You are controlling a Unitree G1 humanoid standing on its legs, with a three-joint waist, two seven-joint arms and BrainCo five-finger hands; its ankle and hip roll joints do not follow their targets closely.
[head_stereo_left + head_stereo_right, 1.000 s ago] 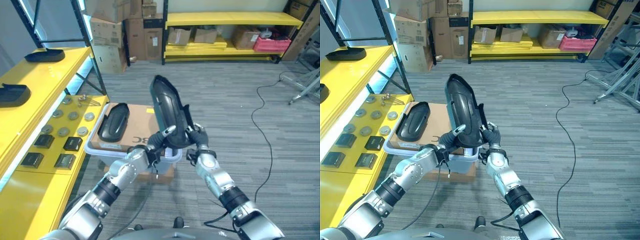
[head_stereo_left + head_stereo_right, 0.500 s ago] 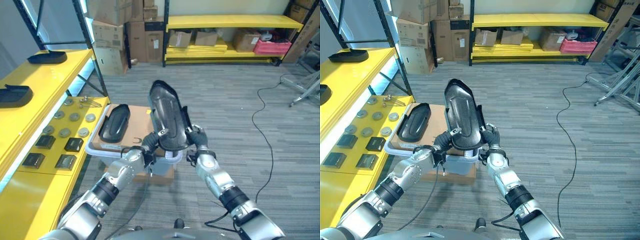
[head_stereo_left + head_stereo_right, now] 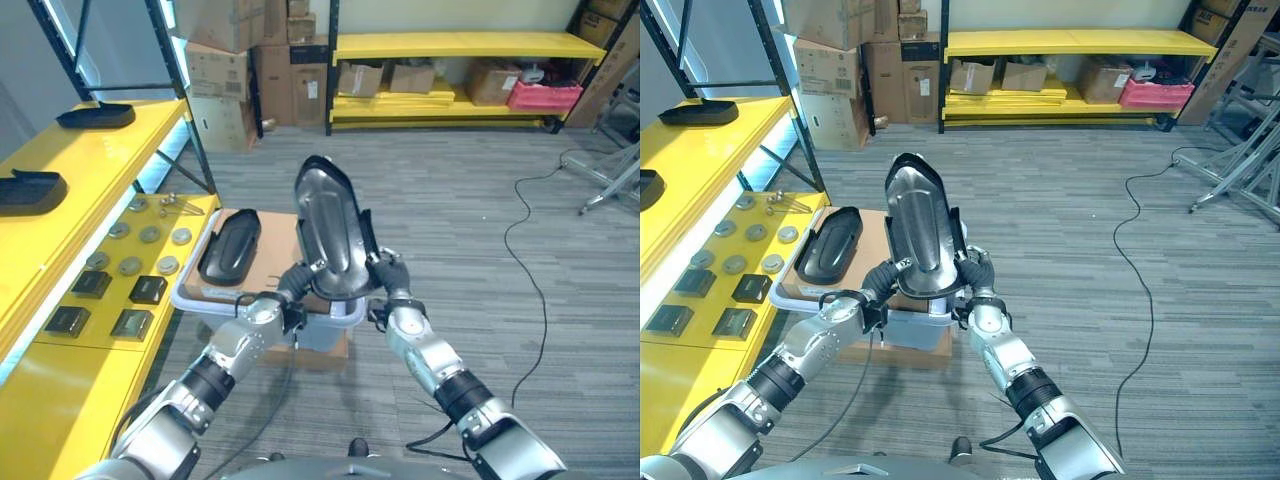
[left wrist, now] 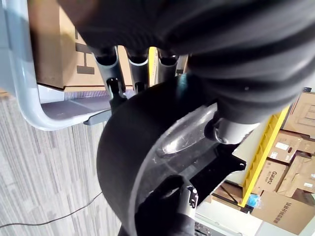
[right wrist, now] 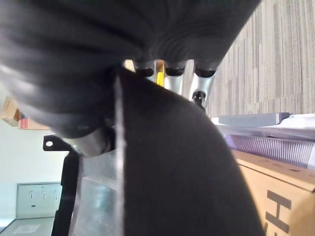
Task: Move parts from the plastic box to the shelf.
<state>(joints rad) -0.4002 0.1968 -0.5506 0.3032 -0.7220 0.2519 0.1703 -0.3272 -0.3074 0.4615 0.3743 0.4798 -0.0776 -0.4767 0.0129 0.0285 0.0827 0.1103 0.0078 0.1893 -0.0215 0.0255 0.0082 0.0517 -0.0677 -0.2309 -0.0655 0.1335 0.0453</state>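
While both hands meet at the middle, the scene reads like this:

Left hand [image 3: 283, 303]: curled round the lower left edge of the long black part [image 3: 330, 232], thumb across its glossy face, fingers [image 4: 109, 63] behind it.
Right hand [image 3: 392, 283]: clasped on the part's lower right edge, fingers [image 5: 170, 76] wrapped behind the shell.
Held part: upright, tilted slightly back, narrow end at the top, raised above the near right corner of the plastic box [image 3: 190, 299].
Plastic box: grey, on a low cardboard box just beside the yellow shelf [image 3: 95, 170]; a cardboard carton [image 3: 272, 240] sits inside it.
Second black part [image 3: 229, 245]: lying flat on the carton, to the left of the held one.
Shelf: two more black parts [image 3: 95, 114] on its upper level; small dark blocks [image 3: 147, 289] and round discs [image 3: 149, 232] on the lower level.
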